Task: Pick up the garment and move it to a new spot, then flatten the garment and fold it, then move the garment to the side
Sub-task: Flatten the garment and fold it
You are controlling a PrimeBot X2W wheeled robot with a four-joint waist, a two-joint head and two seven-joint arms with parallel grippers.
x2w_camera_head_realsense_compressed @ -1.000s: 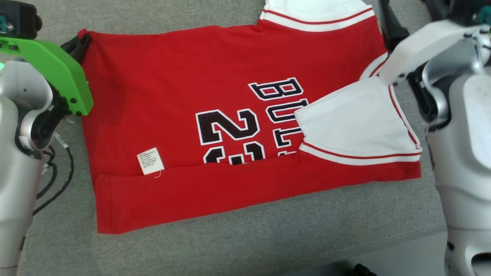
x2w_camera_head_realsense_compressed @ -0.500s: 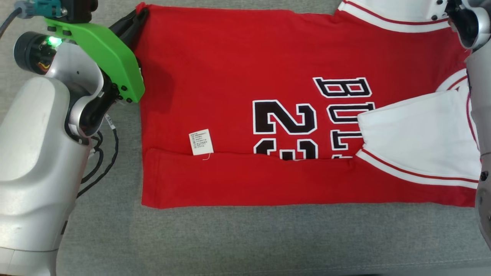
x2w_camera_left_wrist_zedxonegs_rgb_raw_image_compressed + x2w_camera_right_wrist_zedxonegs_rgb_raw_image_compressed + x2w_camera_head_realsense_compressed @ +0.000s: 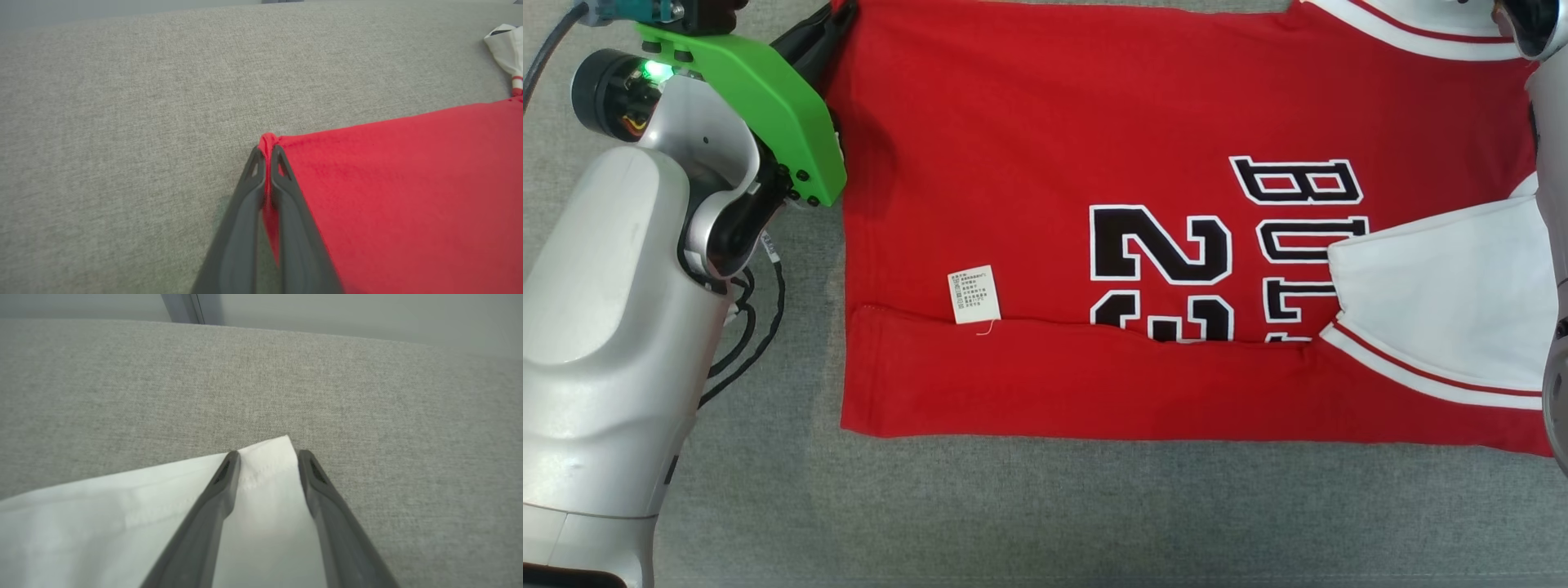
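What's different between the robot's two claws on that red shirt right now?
The left gripper is shut, pinching a red corner of the shirt; the right gripper is open, pinching nothing. The left one's fingers press together on cloth; the right one's stand apart on either side of a white sleeve corner. Both have long dark fingers and sit at the shirt's edge on the grey cushion.

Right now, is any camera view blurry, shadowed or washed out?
Head view: sharp, evenly lit, a soft shadow on the garment beside the green bracket. Left wrist view: left gripper blurs toward the bottom edge. Right wrist view: right gripper likewise; the white sleeve looks washed out.
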